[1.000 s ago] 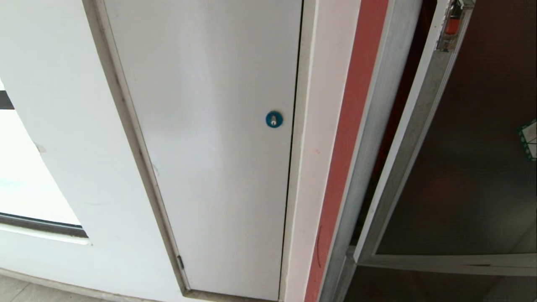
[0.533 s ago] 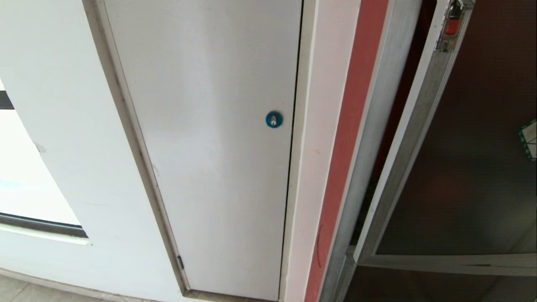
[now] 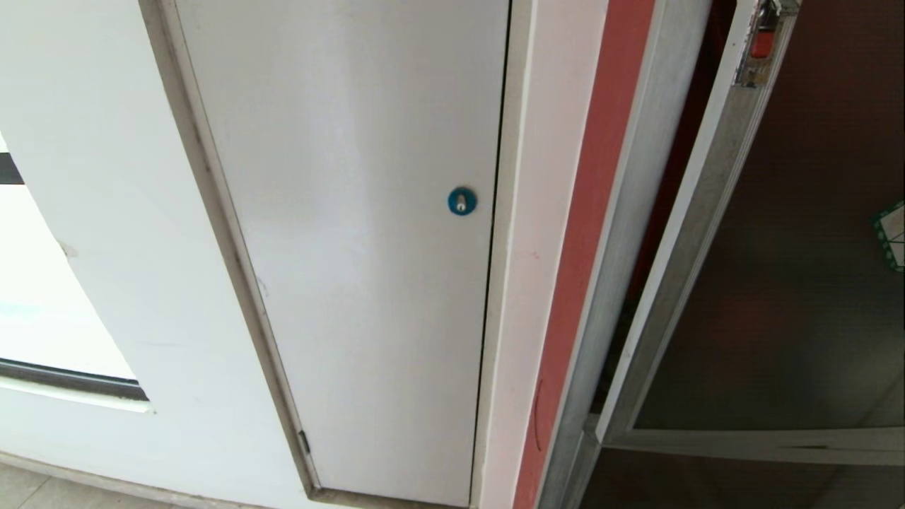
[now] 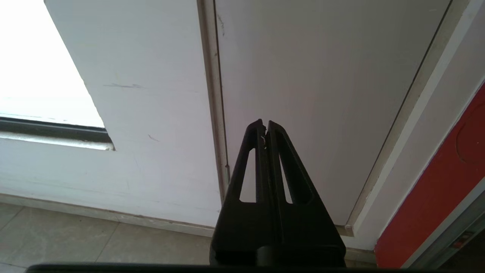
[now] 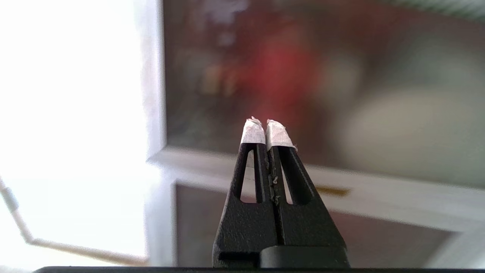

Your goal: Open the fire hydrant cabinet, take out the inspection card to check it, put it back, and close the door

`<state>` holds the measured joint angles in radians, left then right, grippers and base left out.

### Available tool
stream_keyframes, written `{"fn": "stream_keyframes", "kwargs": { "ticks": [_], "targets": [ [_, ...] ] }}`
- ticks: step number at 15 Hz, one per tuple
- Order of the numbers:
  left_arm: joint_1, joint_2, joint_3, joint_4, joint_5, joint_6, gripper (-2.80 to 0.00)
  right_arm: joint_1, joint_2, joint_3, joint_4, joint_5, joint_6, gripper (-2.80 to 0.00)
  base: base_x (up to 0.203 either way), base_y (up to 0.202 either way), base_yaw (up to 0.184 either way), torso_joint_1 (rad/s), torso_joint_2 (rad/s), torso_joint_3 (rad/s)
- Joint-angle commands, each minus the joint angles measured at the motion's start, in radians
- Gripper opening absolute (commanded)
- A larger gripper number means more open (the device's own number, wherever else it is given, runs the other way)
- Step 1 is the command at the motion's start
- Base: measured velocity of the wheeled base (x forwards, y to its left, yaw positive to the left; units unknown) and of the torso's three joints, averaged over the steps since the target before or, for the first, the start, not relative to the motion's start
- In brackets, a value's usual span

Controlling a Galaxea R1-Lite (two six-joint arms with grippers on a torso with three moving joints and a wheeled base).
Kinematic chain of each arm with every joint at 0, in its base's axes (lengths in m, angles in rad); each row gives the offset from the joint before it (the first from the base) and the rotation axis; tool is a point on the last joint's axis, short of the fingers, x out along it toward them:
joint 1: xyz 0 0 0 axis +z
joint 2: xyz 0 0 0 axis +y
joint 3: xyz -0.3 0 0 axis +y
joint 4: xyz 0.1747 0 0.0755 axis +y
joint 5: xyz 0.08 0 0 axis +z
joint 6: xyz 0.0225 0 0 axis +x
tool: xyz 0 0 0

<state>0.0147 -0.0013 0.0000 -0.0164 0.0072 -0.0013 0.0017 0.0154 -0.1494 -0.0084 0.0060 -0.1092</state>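
Up front, the head view carries no writing that can be read: the green-bordered white sticker [image 3: 892,237] at the right edge is cut off and its print is too small to tell. It sits on the door [image 3: 785,268], a dark tinted glass pane in a silver metal frame, which stands slightly ajar, its latch edge apart from the cabinet's frame with a dark gap between them. A small red-marked latch [image 3: 761,39] shows near the top of that edge. The fire hydrant cabinet [image 3: 629,233] fills the right side, its brushed silver frame just beside a red strip [image 3: 580,268] of wall. Left of that is a plain white panel [image 3: 353,247] with a round blue lock [image 3: 462,201]. Neither arm appears in this view.

From the left wrist, the left gripper [image 4: 265,127] has its black fingers pressed together, empty, pointing at the white panel low down, near the tiled floor [image 4: 94,239].

From the right wrist, the right gripper [image 5: 265,127] also has its fingers together, holding nothing, their tips wrapped in white tape [image 5: 278,134]. It faces the door's glass, blurred, with red and pale shapes behind it. A small yellow label [image 5: 331,190] on the silver rail below cannot be read. The inspection card cannot be made out in any view.
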Motion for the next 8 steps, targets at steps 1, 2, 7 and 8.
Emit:
{"fn": "stream_keyframes", "kwargs": {
  "ticks": [1, 2, 7, 8],
  "targets": [
    [0.000, 0.001, 0.007, 0.000, 0.000, 0.000, -2.80, 0.000, -0.017, 0.083, -0.023, 0.023, 0.002, -2.80, 0.000, 0.000, 0.000, 0.000, 0.00, 0.000],
    [0.000, 0.001, 0.007, -0.001, 0.000, 0.000, -2.80, 0.001, -0.017, 0.107, -0.028, 0.029, -0.008, -2.80, 0.000, 0.000, 0.000, 0.000, 0.00, 0.000],
    [0.000, 0.001, 0.007, -0.001, 0.000, 0.000, -2.80, 0.001, -0.017, 0.148, 0.012, 0.037, -0.040, -2.80, 0.000, 0.000, 0.000, 0.000, 0.00, 0.000],
    [-0.001, 0.001, 0.008, 0.000, 0.000, 0.000, -2.80, 0.001, -0.017, 0.146, 0.019, 0.040, -0.040, -2.80, 0.000, 0.000, 0.000, 0.000, 0.00, 0.000]
  ]
}}
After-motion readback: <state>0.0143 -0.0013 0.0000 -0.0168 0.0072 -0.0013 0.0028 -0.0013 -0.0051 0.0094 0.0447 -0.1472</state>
